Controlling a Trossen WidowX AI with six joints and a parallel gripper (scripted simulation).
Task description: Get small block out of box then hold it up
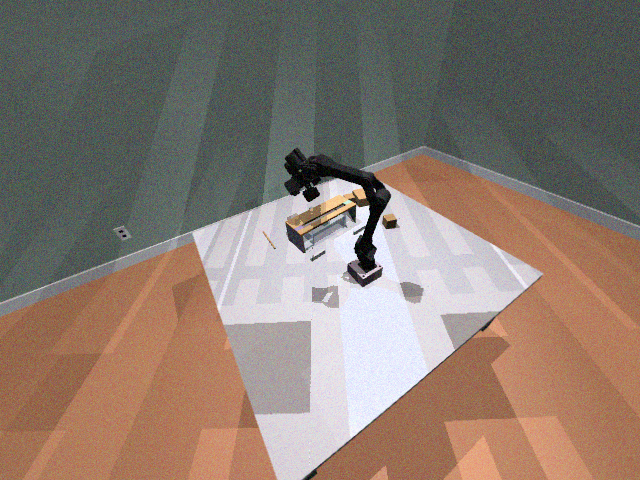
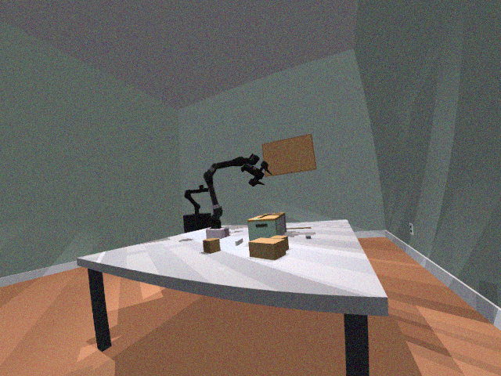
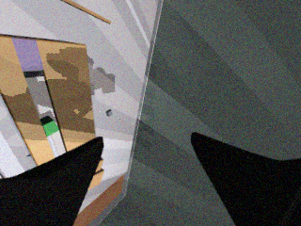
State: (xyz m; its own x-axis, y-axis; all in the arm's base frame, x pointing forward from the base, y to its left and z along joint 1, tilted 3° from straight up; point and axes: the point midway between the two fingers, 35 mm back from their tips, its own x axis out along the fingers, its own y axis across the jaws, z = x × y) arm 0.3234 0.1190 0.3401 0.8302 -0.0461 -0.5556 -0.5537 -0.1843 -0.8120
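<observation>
The box stands upright on the table, with a wooden top and a long slot in it. The small block cannot be made out for certain. A green patch shows through the slot in the wrist view; I cannot tell whether it is the block. A purple patch shows near one end of the slot. My gripper is open and empty, in the air above the box, touching nothing.
Wooden blocks lie by one box end, and a wooden cube stands apart. A thin stick lies beyond the other end. A small grey bar lies before the box; a tiny dark cube is behind.
</observation>
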